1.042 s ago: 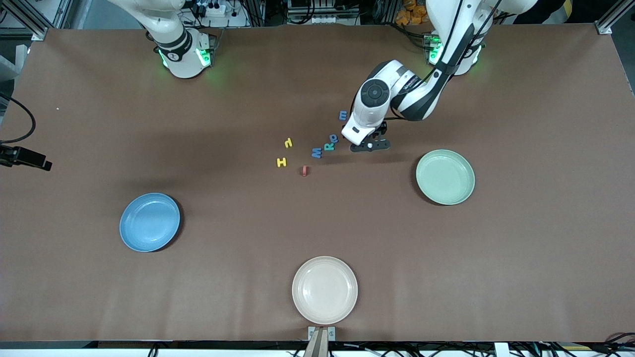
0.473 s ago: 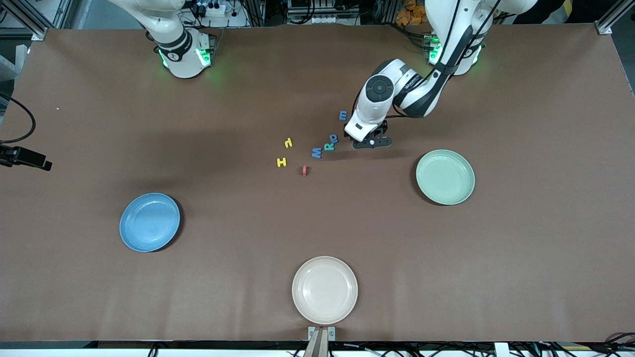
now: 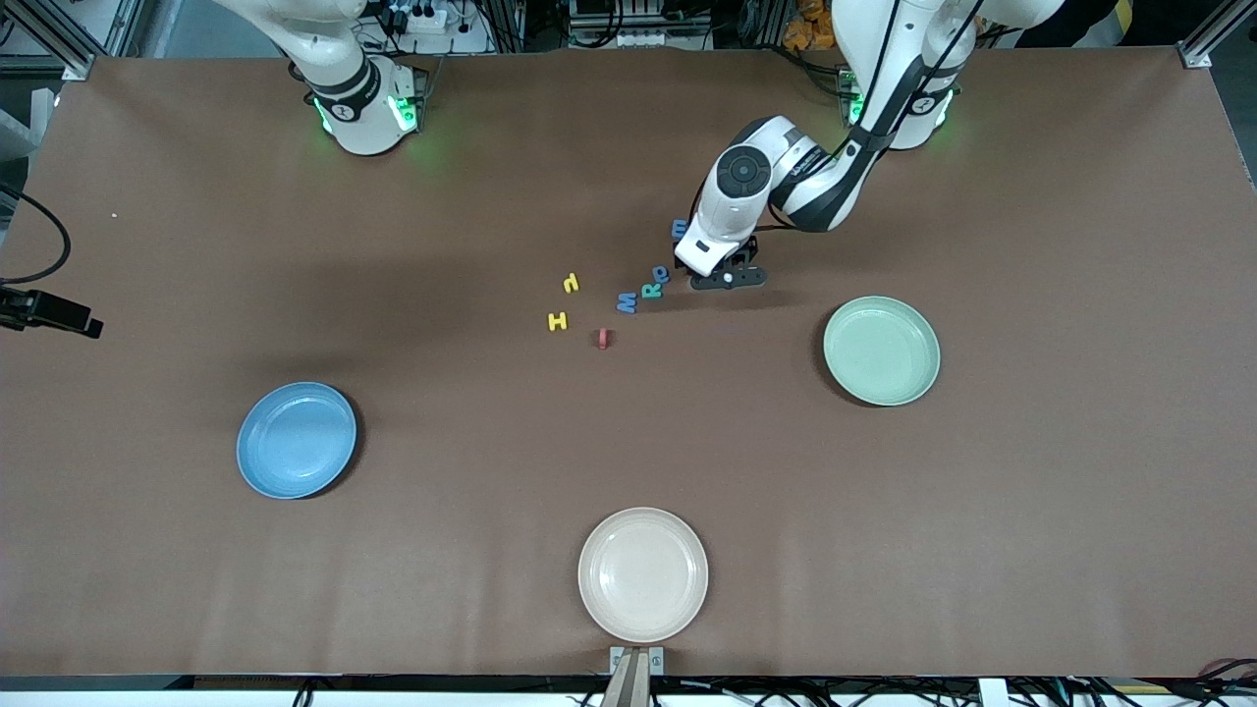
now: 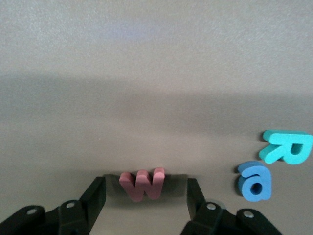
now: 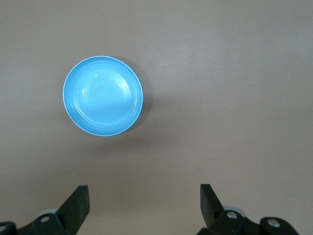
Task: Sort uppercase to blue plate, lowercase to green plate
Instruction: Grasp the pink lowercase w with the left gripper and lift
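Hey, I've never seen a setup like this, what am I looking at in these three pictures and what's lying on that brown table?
These are two white robot arms at a brown table, each ending in a two-fingered pincer. One picture looks down from a high camera facing the robots; the other two come from cameras on the arms' wrists.

On the table lie small foam letters and three plates: a blue plate, a green plate and a cream plate.

The left pincer is low over the letters, its fingers open on either side of a red w, not yet squeezing it. A blue a and a teal R lie beside it.

The right arm waits; its right pincer is open and empty, looking down at the blue plate.
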Motion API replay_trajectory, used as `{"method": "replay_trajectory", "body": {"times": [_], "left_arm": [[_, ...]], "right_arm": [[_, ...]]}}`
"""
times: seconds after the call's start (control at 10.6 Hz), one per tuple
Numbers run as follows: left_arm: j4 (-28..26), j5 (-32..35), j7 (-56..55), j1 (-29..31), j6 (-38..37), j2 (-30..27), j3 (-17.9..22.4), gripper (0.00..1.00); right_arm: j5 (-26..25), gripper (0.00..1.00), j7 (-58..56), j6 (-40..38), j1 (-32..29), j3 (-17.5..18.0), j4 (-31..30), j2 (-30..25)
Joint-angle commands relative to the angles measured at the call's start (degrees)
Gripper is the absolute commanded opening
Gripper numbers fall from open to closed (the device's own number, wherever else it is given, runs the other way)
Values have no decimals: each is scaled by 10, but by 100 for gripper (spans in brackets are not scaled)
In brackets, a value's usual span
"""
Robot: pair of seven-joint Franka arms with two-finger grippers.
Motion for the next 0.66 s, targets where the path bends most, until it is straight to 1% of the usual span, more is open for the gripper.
{"method": "replay_trajectory", "body": {"times": [0.0, 0.09, 0.38, 0.47, 0.57], "left_arm": [[-8, 10, -13, -4, 11, 1, -1, 68], [-9, 11, -13, -4, 11, 1, -1, 66], [-10, 12, -13, -4, 10, 1, -1, 41], [-10, 12, -12, -4, 11, -1, -1, 35], [-11, 12, -12, -3, 10, -3, -1, 31]], "right_arm": [[3, 100, -2, 3, -5, 4, -2, -2], [3, 100, -2, 3, -5, 4, -2, -2], [3, 100, -2, 4, -5, 4, -2, -2], [3, 100, -2, 3, -5, 4, -2, -3], [3, 100, -2, 3, -5, 4, -2, -2]]}}
